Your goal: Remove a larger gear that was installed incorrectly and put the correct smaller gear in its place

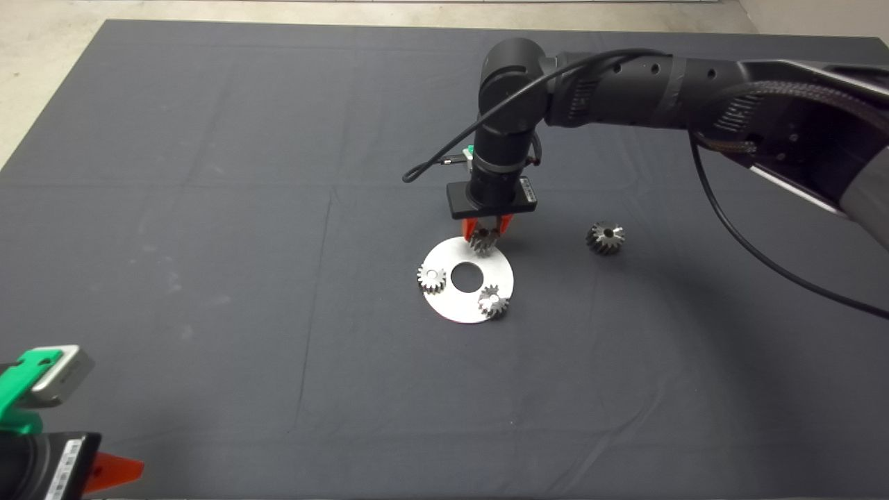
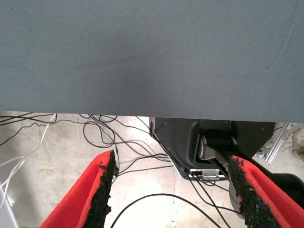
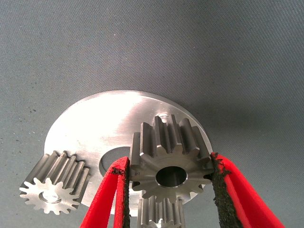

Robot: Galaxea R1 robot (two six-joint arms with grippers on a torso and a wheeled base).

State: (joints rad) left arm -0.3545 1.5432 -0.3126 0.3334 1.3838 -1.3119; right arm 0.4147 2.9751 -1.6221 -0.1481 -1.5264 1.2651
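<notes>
No legible text, brand, number or sign observed; the white label strip (image 1: 71, 464) beside the left gripper is unreadable.

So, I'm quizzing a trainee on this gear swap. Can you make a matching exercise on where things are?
1 larger gear
2 smaller gear
3 left gripper
4 plate

A between the right gripper's fingers
B bears two other gears
C on the mat, off the plate
D parked at the lower left, open

Pairs: 1-C, 2-A, 3-D, 4-B
</notes>
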